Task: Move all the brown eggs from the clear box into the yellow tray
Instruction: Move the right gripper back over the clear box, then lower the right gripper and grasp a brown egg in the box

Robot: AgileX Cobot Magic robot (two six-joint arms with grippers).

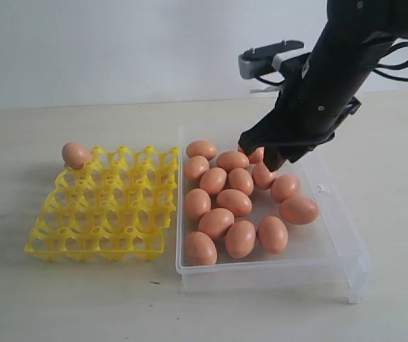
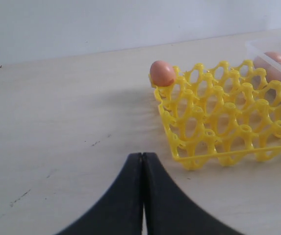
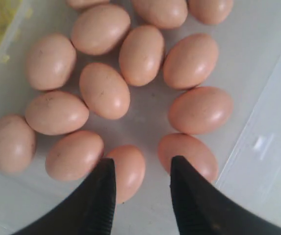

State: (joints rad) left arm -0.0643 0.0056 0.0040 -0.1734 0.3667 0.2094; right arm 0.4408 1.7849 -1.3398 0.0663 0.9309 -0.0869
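Left claw (image 2: 142,155): pressed together above the table (image 2: 57,122).
Right claw (image 3: 142,164): spread, held over the brown eggs (image 3: 104,90) at 12 o'clock in the clear box (image 1: 332,235).
Yellow tray (image 1: 82,214): laid at 9 o'clock of the box.
One egg (image 1: 75,154): seated in its 10 o'clock corner.

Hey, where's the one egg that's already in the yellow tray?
The egg sits in the far left corner cup of the yellow tray, on the left side of the exterior view, away from the clear box holding the other eggs.
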